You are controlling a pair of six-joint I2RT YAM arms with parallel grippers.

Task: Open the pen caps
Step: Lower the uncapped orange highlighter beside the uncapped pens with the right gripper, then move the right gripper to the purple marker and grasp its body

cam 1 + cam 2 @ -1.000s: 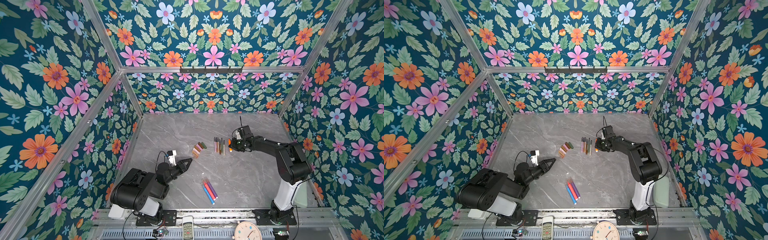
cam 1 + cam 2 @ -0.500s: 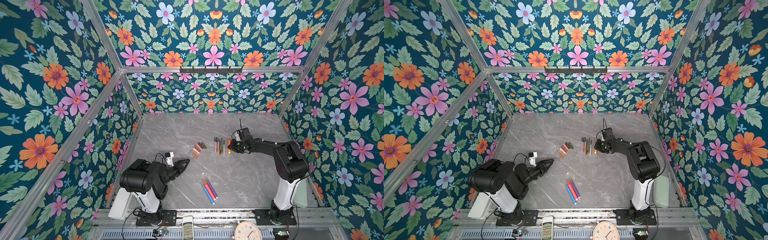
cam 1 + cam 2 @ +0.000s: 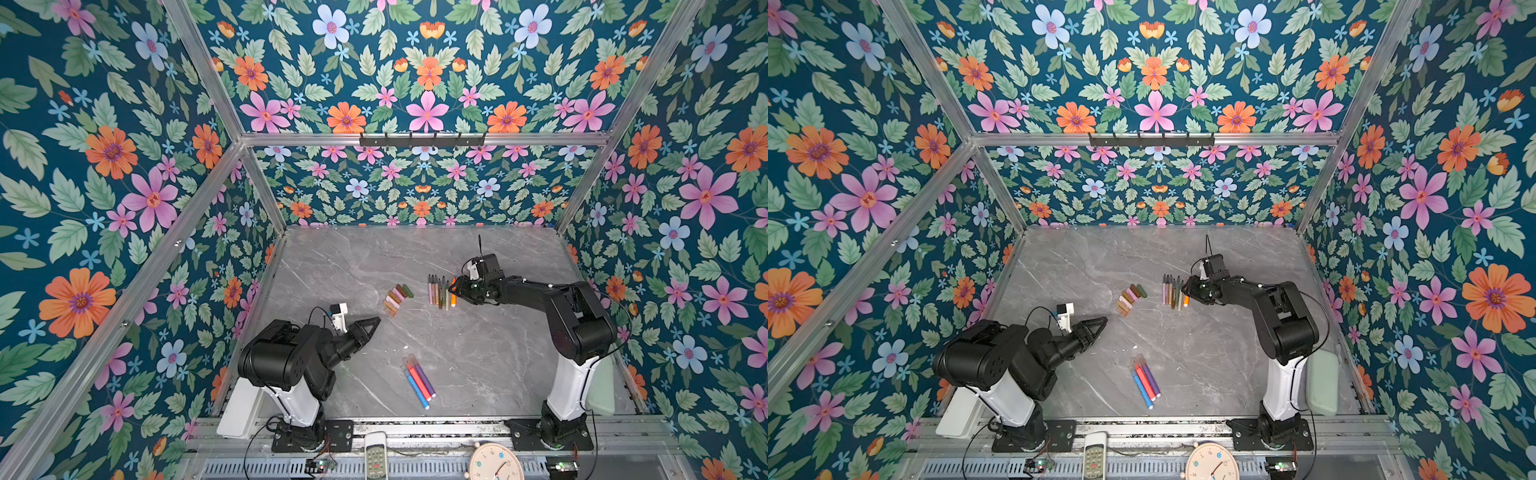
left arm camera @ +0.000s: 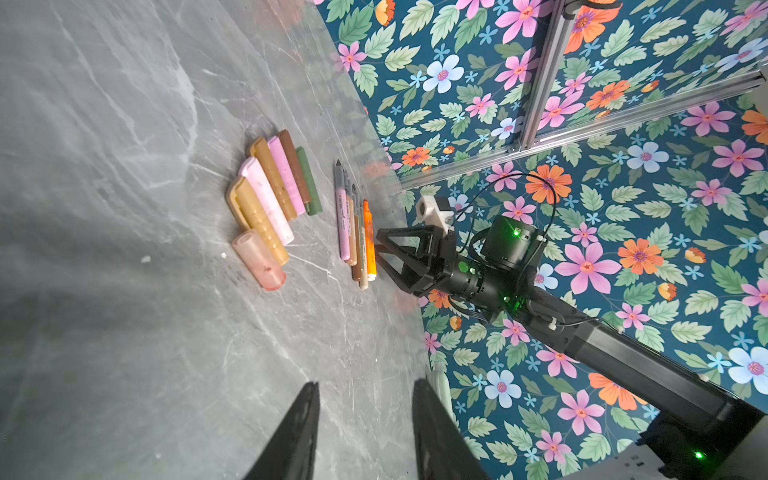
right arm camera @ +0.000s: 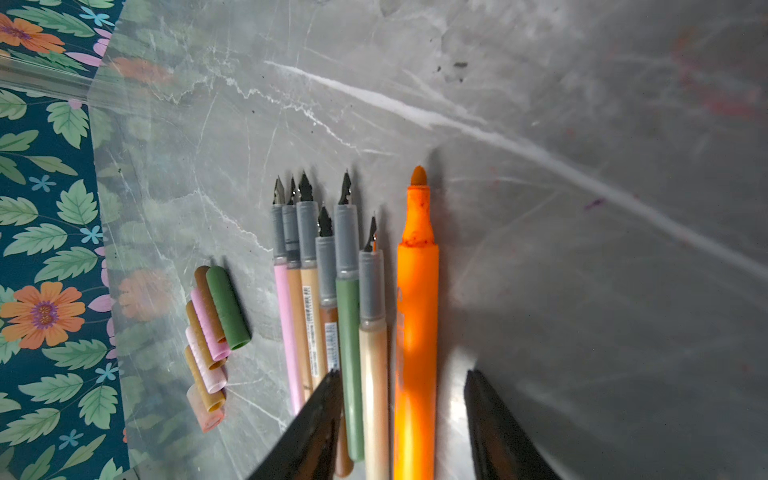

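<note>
The coming move, I judge, turns on the orange pen. The three capped pens (image 3: 419, 380), blue, red and purple, lie together on the surface (image 3: 498, 357) in the lower middle of both top views, with their long axes running from upper left to lower right; which end bears the caps is too small to tell. They lie below and to the right of the left end effector (image 3: 376, 321), the nearer of the two, whose jaws are parted with nothing between them. The right end effector (image 5: 403, 372) sits higher, right of centre, at the row of uncapped pens (image 3: 438, 291). Its jaws stand apart astride the orange pen (image 5: 417, 316), which lies flat between them, apparently ungripped, tip pointing away. The loose pen caps (image 3: 397, 296) lie in a slanted row just left of those pens
</note>
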